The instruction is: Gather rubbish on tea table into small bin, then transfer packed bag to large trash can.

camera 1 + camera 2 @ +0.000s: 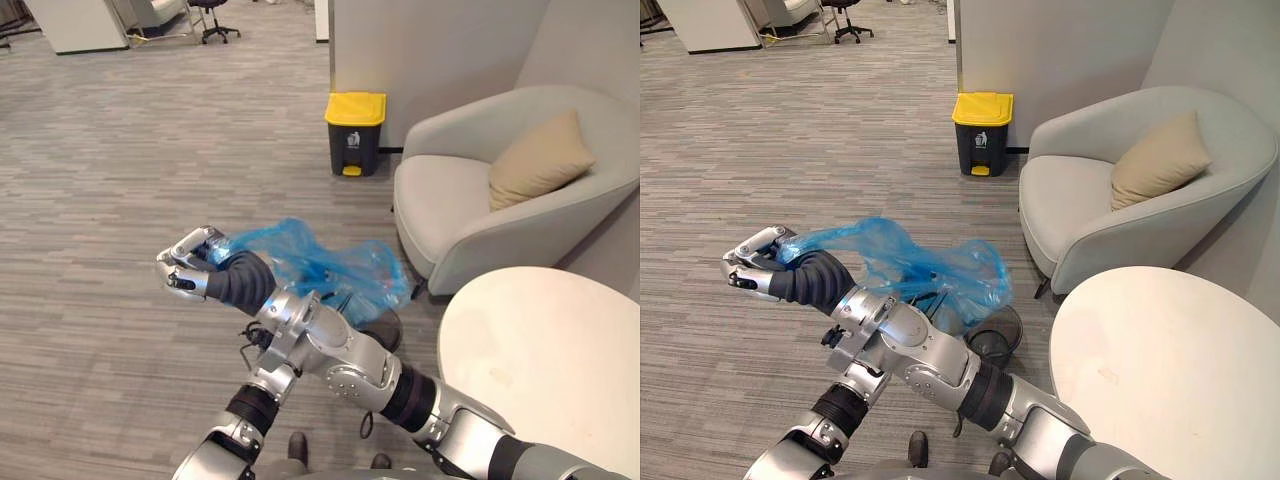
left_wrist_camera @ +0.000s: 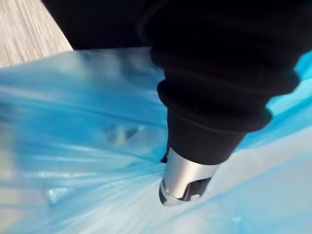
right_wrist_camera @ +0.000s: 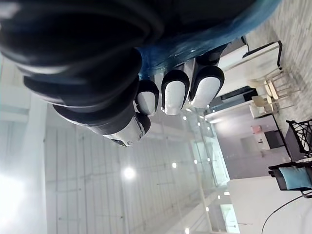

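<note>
Tea table (image 1: 560,370), round, matt white and smooth-topped, lies nearest at the lower right. Past its edge the right arm reaches across to the robot's left, and the right hand (image 1: 186,268) is closed in a fist, silver fingers curled tight round the twisted neck of the blue bag (image 1: 335,265). In the right wrist view the white-tipped fingers (image 3: 175,92) are bent over against the ribbed cover, with blue film bunched just beside them. The bag is thin, translucent plastic, crinkled and puffed into soft, irregular folds. It trails from the fist to a fuller, sagging end above the small bin (image 1: 997,342). That bin is a round, dark wire-mesh basket standing on the floor beside the table; whether the bag touches its rim I cannot tell. The left hand (image 2: 187,178) is pressed close against the same glossy film, whose pleats converge at it, but whether it grips the plastic cannot be told. The floor (image 1: 120,160) is grey, in fine streaked planks. Farther back stands a rounded armchair (image 1: 450,215) in pale grey cloth, with a tan square cushion (image 1: 540,158) leaning upright in its corner. Beyond it, against the wall, is the large trash can (image 1: 354,135), a boxy dark body with a flat yellow lid and yellow pedal.
</note>
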Tool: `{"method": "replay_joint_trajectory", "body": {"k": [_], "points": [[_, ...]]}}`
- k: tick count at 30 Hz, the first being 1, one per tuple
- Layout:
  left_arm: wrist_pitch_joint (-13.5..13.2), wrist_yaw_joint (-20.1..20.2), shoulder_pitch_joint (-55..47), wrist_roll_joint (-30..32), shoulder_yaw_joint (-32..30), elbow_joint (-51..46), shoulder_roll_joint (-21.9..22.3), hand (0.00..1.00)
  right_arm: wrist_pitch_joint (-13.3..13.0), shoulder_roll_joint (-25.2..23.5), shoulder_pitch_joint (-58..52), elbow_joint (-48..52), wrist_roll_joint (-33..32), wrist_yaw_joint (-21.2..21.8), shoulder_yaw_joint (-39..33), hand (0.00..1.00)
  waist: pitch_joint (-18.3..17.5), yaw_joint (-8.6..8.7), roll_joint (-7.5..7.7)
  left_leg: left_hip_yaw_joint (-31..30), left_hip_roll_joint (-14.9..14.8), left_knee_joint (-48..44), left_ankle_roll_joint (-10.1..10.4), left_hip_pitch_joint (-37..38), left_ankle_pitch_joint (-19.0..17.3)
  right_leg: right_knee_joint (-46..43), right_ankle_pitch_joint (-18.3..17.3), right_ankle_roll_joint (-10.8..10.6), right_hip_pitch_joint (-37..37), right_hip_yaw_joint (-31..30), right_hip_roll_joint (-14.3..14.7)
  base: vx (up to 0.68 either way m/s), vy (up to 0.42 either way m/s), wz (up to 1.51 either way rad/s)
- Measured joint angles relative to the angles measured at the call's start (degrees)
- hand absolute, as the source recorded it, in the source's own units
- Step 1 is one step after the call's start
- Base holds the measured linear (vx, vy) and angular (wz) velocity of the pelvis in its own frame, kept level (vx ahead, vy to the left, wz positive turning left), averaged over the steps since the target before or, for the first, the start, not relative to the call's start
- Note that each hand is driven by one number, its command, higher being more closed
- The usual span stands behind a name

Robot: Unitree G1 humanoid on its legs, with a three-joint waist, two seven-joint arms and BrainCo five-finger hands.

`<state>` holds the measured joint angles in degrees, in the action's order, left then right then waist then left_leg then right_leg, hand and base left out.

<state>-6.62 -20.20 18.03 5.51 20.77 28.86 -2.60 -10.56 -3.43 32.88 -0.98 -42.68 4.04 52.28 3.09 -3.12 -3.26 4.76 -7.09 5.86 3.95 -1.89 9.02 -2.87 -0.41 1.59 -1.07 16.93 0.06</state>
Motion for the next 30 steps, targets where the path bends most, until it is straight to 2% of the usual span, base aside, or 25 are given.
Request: {"method": "replay_joint_trajectory", "body": {"k": [1, 2, 6, 9, 13, 18, 20, 23, 27, 30], "points": [[0.00, 0.00, 0.06, -0.34, -0.02, 0.00, -0.05, 1.00, 0.06, 0.01, -0.23, 0.00, 0.00, 0.07, 0.01, 1.00, 0.00, 0.07, 0.00, 0.03, 0.00, 0.00, 0.01, 0.00, -0.01, 0.00, 0.00, 0.00, -0.01, -0.03, 0.00, 0.00, 0.000, 0.00], [-0.02, 0.01, 0.14, -0.60, -0.05, 0.00, -0.12, 1.00, 0.28, 0.02, -0.83, -0.01, 0.07, 0.25, 0.02, 0.00, -0.03, 0.21, 0.05, 0.07, 0.00, 0.00, 0.01, 0.00, -0.01, 0.00, 0.00, -0.01, -0.03, -0.08, -0.01, 0.00, 0.000, 0.00], [-0.04, 0.13, 0.23, -1.52, -0.23, 0.00, -0.98, 1.00, 1.17, 1.67, -3.07, -1.05, 0.91, 1.76, 0.55, 0.00, -0.18, 0.74, 0.30, 0.46, 0.00, 0.00, 0.01, 0.04, -0.02, 0.00, -0.08, -0.13, -0.21, -0.51, -0.01, -0.01, 0.017, -0.05], [-0.21, 0.18, -0.17, -2.43, -1.51, 0.02, -1.15, 1.00, 2.13, 4.50, -4.27, -1.41, 5.40, 2.42, 0.44, 0.00, -0.19, 0.75, 0.31, 0.59, -0.04, 0.00, 0.00, 0.09, -0.02, 0.01, -0.18, -0.29, -0.24, -0.60, 0.00, 0.00, 0.000, 0.00], [-0.86, 0.27, -4.17, -2.65, -4.80, 0.02, -1.14, 1.00, 2.13, 7.62, -4.31, -2.13, 11.96, 2.58, -1.22, 0.00, -0.27, 0.89, 0.45, 0.99, -0.08, 0.01, 0.02, 0.23, -0.05, 0.05, -0.18, -0.30, -0.28, -0.99, 0.03, -0.01, 0.011, -0.05], [-1.18, 0.32, -11.50, -3.91, -10.39, 0.03, -2.65, 1.00, 1.89, 14.99, -6.14, -1.76, 19.48, 3.82, -5.76, 0.00, -0.83, 0.81, 1.39, 1.23, -0.06, 0.01, 0.12, 0.21, -0.20, 0.22, -0.19, -0.32, -0.31, -1.24, 0.05, 0.00, 0.000, 0.00], [-1.58, 0.25, -13.99, -5.31, -13.55, 0.03, -3.58, 1.00, 1.62, 19.92, -8.07, 0.42, 22.47, 4.74, -6.67, 0.00, -0.98, 0.68, 1.64, 1.26, -0.03, 0.02, 0.10, 0.14, -0.26, 0.41, -0.18, -0.33, -0.31, -1.28, 0.04, 0.00, 0.000, 0.00], [-2.65, 0.22, -16.42, -7.24, -16.69, 0.03, -4.70, 1.00, -0.32, 25.67, -11.03, 2.87, 25.44, 6.31, -6.73, 0.00, -1.01, 0.74, 1.70, 1.31, -0.03, 0.02, 0.09, 0.02, -0.34, 0.89, -0.14, -0.40, -0.28, -1.34, 0.10, 0.00, 0.000, 0.00], [-3.89, 0.29, -18.91, -9.54, -21.11, 0.02, -5.76, 1.00, -0.48, 33.53, -15.11, 3.21, 32.44, 8.71, -6.81, 0.00, -1.00, 0.65, 1.71, 1.29, -0.05, 0.03, 0.05, -0.36, -0.43, 1.15, -0.12, -0.43, -0.47, -1.35, 0.21, 0.00, 0.000, 0.00], [-4.35, 1.40, -20.78, -10.14, -22.11, 0.01, -6.49, 1.00, -0.55, 37.04, -17.55, 0.59, 37.20, 9.99, -7.23, 0.00, -0.99, 0.57, 1.73, 1.27, 0.01, 0.02, -0.03, -0.65, -0.46, 1.36, -0.12, -0.43, -0.62, -1.33, 0.21, 0.00, 0.000, 0.00]]}}
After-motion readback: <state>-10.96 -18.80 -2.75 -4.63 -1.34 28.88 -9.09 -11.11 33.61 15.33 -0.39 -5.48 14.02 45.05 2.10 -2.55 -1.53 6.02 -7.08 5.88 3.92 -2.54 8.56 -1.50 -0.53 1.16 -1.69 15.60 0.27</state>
